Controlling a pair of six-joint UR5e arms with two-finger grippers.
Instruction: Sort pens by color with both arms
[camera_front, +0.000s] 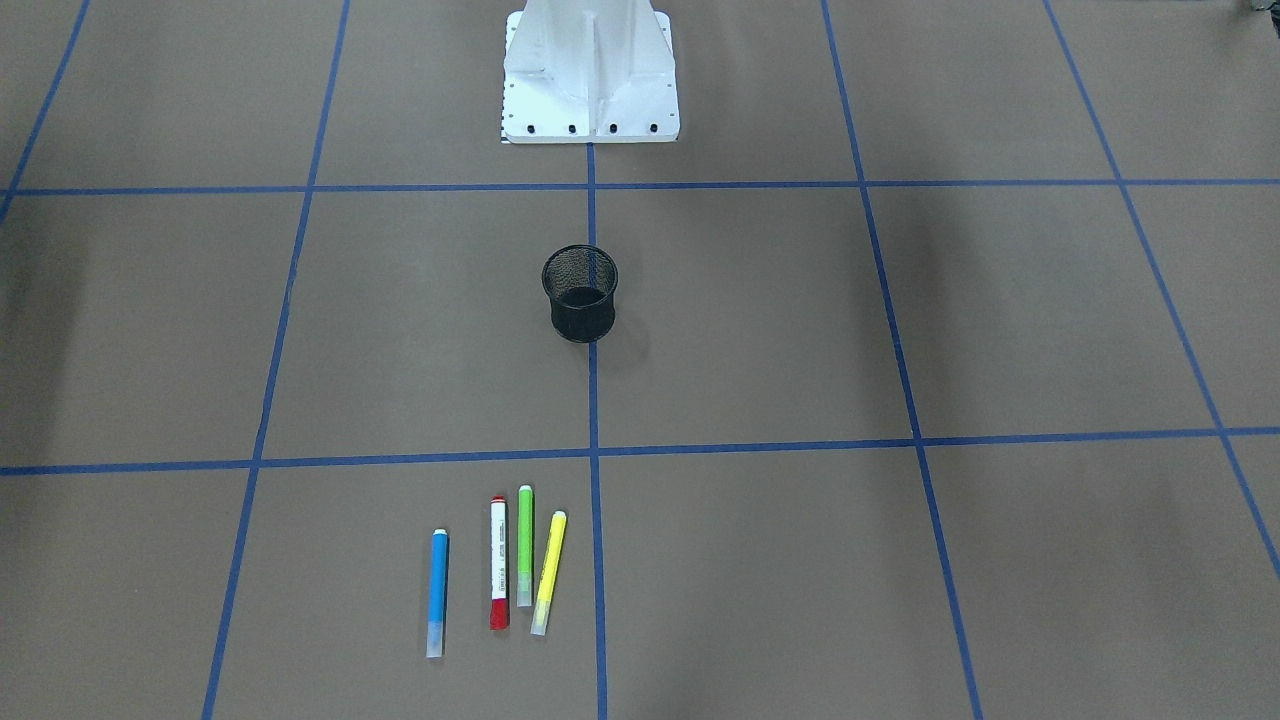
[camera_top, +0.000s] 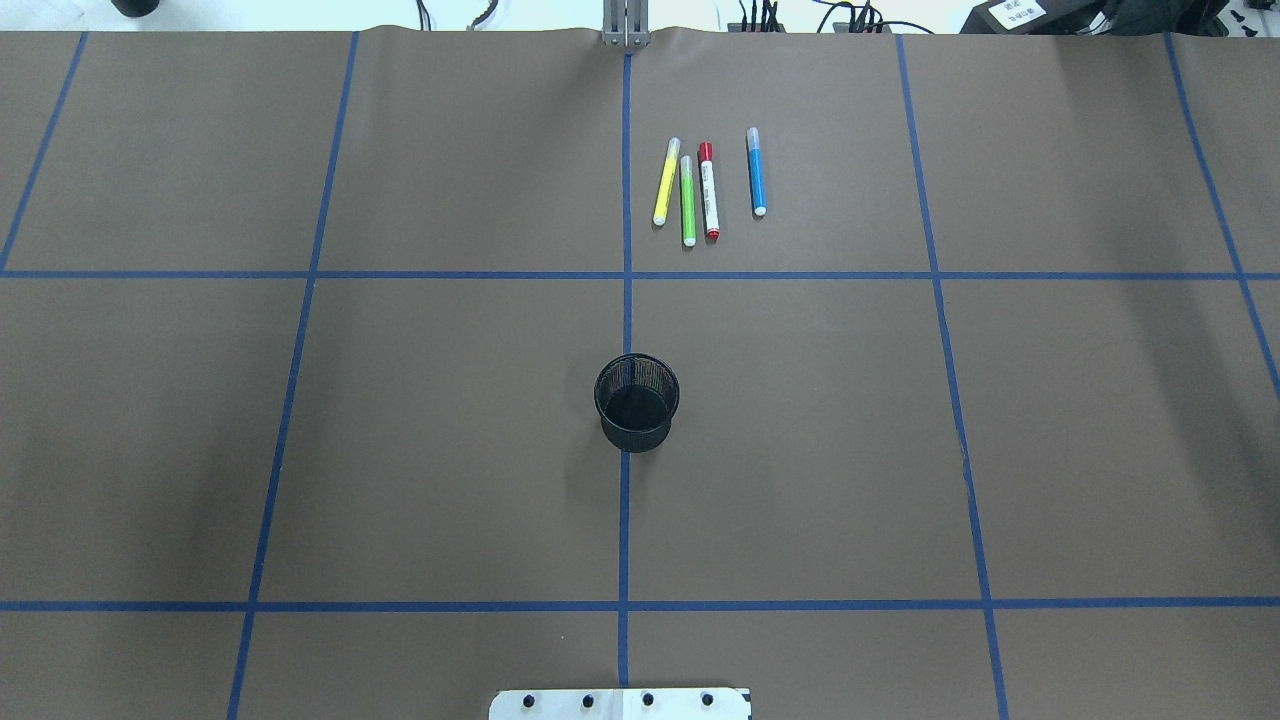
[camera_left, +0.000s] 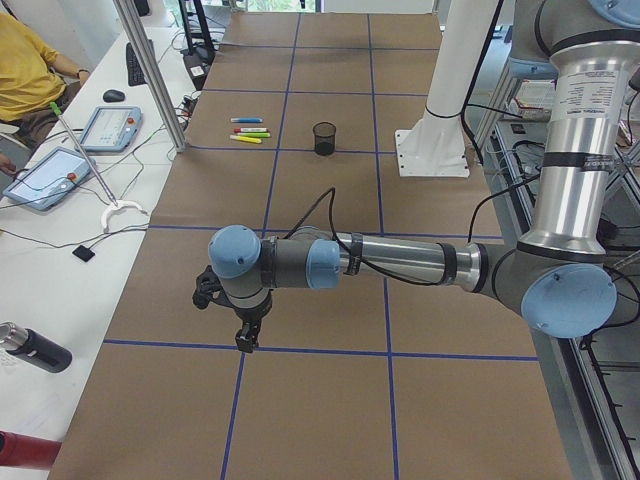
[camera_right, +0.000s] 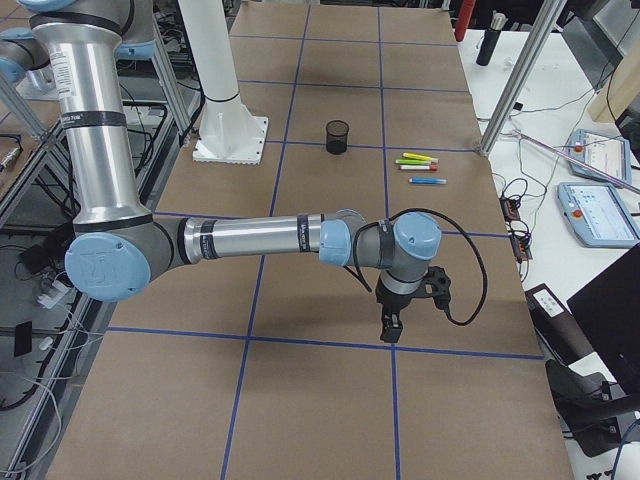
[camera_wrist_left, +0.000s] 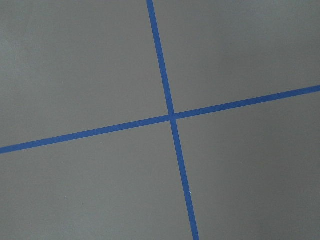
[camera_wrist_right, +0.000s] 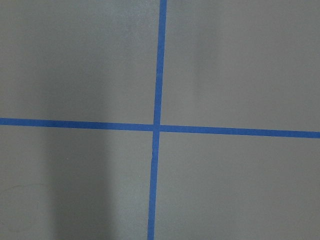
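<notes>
Four pens lie side by side on the brown table, away from the robot base: blue pen (camera_front: 437, 592) (camera_top: 756, 172), white pen with red cap (camera_front: 499, 575) (camera_top: 709, 190), lime green highlighter (camera_front: 524, 545) (camera_top: 687, 200), yellow highlighter (camera_front: 548, 585) (camera_top: 665, 182). Neither arm shows in the front or overhead views. My left gripper (camera_left: 243, 340) hangs over a tape crossing at the table's left end, far from the pens. My right gripper (camera_right: 390, 330) hangs over a tape crossing at the right end. I cannot tell whether either is open or shut. The wrist views show only bare table and blue tape.
A black mesh cup (camera_top: 636, 402) (camera_front: 580, 293) stands upright at the table's middle, between the pens and the white pedestal base (camera_front: 590, 75). Blue tape lines (camera_top: 625, 275) divide the table into squares. An operator in yellow (camera_left: 25, 80) sits with tablets beside the table.
</notes>
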